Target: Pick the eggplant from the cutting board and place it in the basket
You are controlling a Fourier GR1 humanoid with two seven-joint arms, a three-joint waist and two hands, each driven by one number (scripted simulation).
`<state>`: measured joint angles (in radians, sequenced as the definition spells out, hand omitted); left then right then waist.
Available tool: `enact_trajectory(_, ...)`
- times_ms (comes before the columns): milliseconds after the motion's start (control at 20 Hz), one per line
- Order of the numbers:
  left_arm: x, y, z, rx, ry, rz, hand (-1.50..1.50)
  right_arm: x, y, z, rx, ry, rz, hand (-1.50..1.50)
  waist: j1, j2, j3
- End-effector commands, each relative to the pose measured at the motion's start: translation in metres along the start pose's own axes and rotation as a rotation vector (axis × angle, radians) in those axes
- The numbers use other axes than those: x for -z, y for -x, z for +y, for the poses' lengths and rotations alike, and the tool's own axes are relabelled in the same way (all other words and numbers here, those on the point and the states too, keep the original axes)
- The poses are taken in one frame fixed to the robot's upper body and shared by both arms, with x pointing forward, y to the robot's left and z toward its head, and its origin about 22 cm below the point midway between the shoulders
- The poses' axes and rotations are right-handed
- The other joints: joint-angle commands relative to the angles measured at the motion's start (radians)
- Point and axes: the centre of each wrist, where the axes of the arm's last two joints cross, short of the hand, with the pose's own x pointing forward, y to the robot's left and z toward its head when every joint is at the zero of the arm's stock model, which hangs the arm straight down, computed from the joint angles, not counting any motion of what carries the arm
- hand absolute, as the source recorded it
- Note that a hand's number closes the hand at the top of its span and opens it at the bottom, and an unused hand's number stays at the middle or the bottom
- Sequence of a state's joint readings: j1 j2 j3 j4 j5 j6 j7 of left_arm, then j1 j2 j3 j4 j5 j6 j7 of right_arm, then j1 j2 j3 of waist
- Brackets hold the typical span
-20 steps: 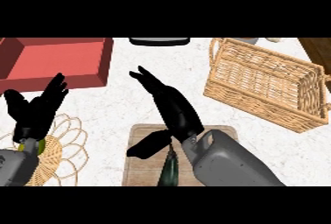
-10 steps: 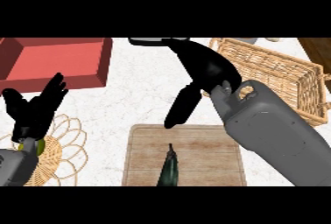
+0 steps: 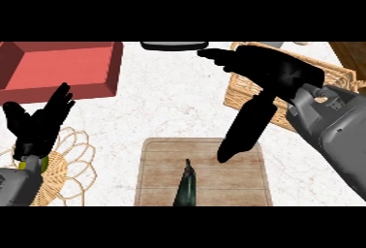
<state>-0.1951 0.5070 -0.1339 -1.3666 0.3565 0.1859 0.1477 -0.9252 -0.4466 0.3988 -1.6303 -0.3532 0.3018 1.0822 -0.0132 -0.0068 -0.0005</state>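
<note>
Fingers (image 3: 247,127) straight on both hands, nothing held.
Head view: the right hand (image 3: 282,70) hung spread above the counter, one finger pointing down over the cutting board (image 3: 160,160), and hid most of the basket (image 3: 237,97). The eggplant (image 3: 187,186) lay on the board, its lower end cut off. The left hand (image 3: 39,123) rested open at left, fingers up.

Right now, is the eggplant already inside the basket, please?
No, the eggplant lies on the cutting board, apart from the basket.
</note>
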Motion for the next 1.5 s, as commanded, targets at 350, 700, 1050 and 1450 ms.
enact_trajectory(350, -0.012, -0.005, -0.002, -0.010, -0.005, -0.010, 0.00, -0.063, 0.065, 0.034, 0.114, 0.078, 0.014, -1.50, 0.006, 0.002, 0.001)
enact_trajectory(700, 0.001, 0.006, 0.014, 0.005, -0.002, 0.007, 0.00, -0.037, 0.084, 0.096, 0.101, 0.120, -0.009, -1.50, 0.013, 0.006, 0.000)
enact_trajectory(1050, 0.000, -0.002, 0.001, 0.001, 0.019, -0.009, 0.00, 0.001, 0.084, 0.146, 0.189, 0.197, -0.051, -1.50, 0.016, 0.007, 0.001)
enact_trajectory(1450, 0.004, -0.010, -0.017, 0.000, 0.001, -0.009, 0.00, 0.039, 0.101, 0.196, 0.151, 0.109, 0.014, -1.50, 0.016, 0.007, 0.001)
